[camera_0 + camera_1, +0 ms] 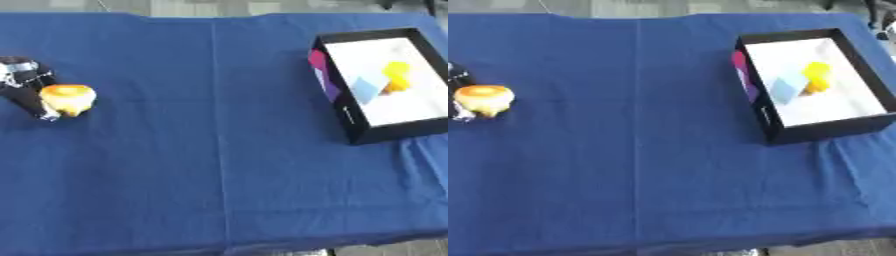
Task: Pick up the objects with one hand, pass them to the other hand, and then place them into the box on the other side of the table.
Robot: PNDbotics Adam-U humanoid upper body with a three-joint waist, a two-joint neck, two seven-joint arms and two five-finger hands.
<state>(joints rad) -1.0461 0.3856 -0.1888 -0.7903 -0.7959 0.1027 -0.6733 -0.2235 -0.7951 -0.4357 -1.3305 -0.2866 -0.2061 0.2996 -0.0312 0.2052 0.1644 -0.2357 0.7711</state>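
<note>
At far left of the left eye view, the left hand (26, 85) has dark fingers curled round the yellow-orange cup-shaped object (67, 98), just right of its palm. Across the right eye view, the black box (756, 107) sits well apart at right, holding 2 items; part of the right hand shows at the right edge.

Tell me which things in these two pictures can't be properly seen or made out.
- Left robot hand: cut off by the left edge in both views and partly hidden behind the orange-topped object, so its grip is unclear.
- Right robot hand: only partly in the right eye view, at its right edge.
- Orange-topped object: too blurred to name.
- Yellow piece and pale blue piece in the box: blurred, shapes uncertain.
- Box left wall: coloured print unreadable.
</note>
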